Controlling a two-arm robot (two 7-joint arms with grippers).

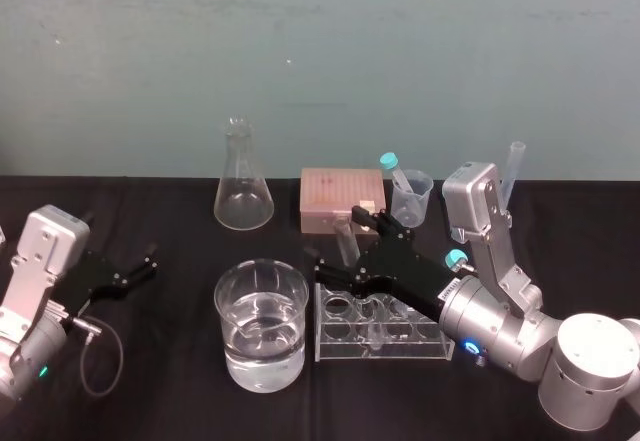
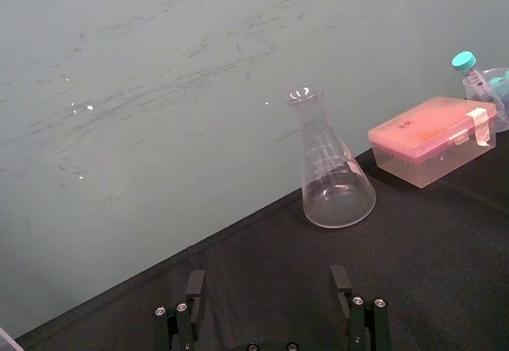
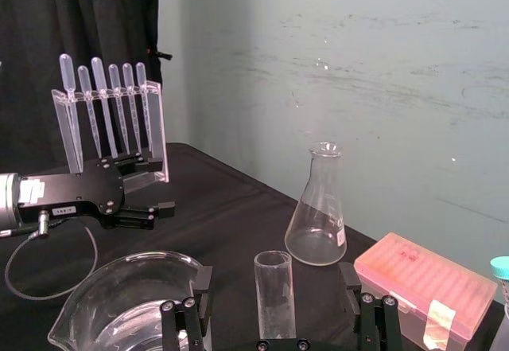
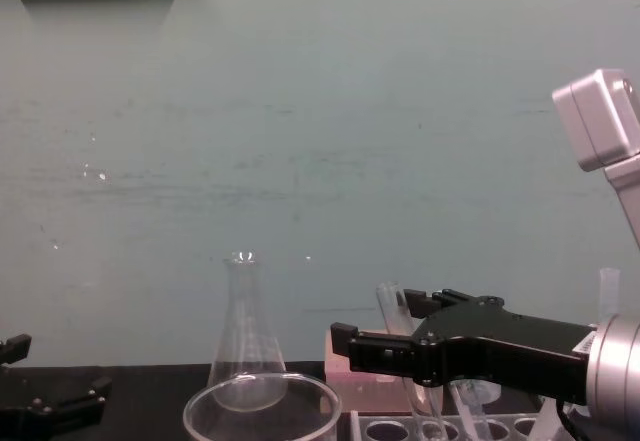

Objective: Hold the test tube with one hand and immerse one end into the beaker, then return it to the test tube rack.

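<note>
Glass beaker [image 1: 235,306]: 1, nearest on the black cloth [image 1: 160,381], about half full of water, just left of the rack.
Rack [image 1: 345,349]: 1, clear, with round holes in its top; it stands right of the beaker and under the right gripper.
Right gripper [image 3: 274,274]: 1, reaching in from the right over the rack's left end. Its 2 fingers [image 3: 347,283] are spread wide, 1 on each side of the tube, with a gap on both sides.
Tube [image 3: 273,295]: 1, clear and uncapped. It stands at the rack's left end, leaning a little, with its open rim up between the spread fingers. The arm hides its middle in the chest view.
Left gripper [image 2: 268,281]: 1, low over the cloth at the table's left, well apart from the beaker, fingers parted and holding nothing.
Teal-capped tubes [image 1: 390,164]: 2; 1 leans in the cup, and 1 shows its cap just beside the right wrist, above the rack's right end.
Box [image 1: 343,199]: 1, pink, lid shut, behind the rack.
Cup [image 1: 412,201]: 1, small and clear, just right of the box.
Flask [image 1: 243,196]: 1, conical, empty, left of the box and behind the beaker.
Cylinder [image 1: 515,166]: 1, thin, far right, partly behind the right arm.
Pipettes [image 3: 97,112]: 6, upright in 1 clear stand beyond the left gripper.
Wall [image 1: 320,61]: pale green, behind everything.
</note>
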